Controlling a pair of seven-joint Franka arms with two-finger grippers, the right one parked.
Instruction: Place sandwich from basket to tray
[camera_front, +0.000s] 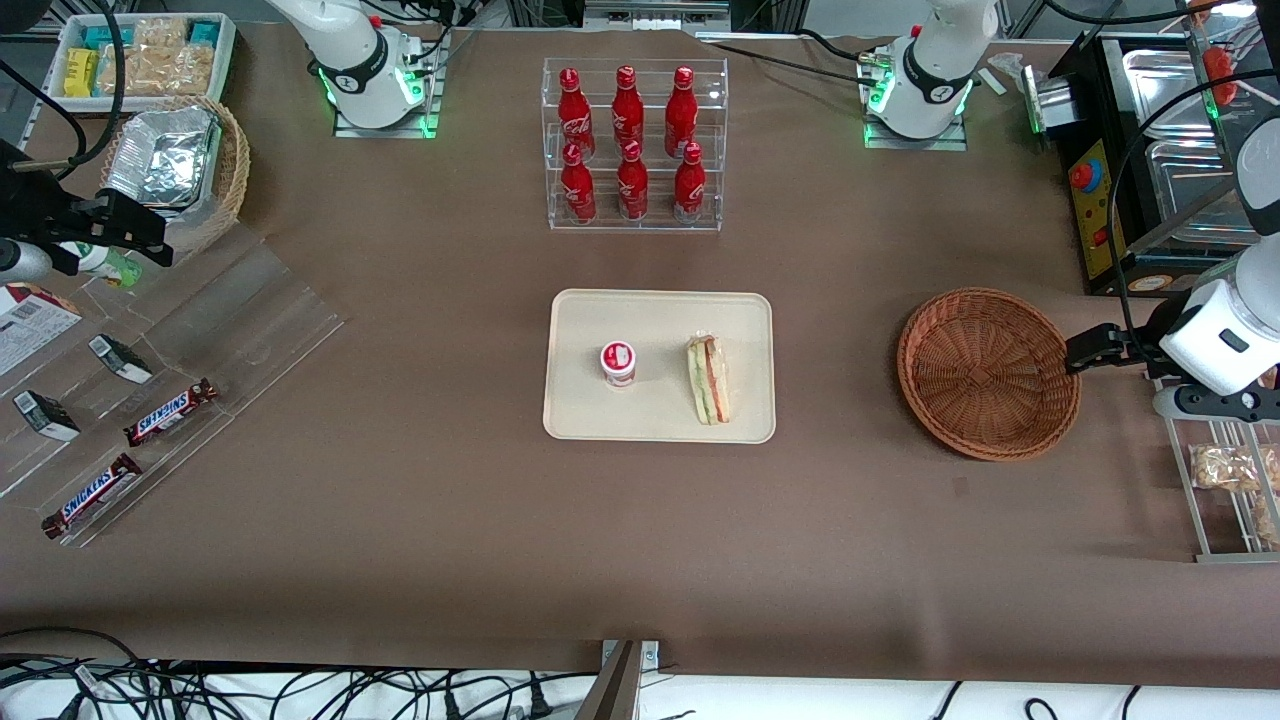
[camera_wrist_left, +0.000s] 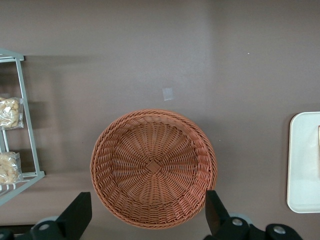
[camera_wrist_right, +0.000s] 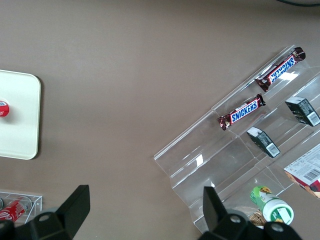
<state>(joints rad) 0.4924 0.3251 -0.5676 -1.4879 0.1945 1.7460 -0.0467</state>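
Sandwich (camera_front: 708, 379) lies on the tray (camera_front: 660, 310), its red, green and pink filling edge facing a small red-capped cup (camera_front: 618, 362) that stands just beside it on the same tray. Well apart, toward the working arm's end of the bench (camera_front: 450, 480), sits the basket (camera_front: 988, 372), holding nothing. The pincer (camera_wrist_left: 146, 212) hangs above the basket's rim at that end, its fingers (camera_wrist_left: 77, 212) spread wide and pinching nothing
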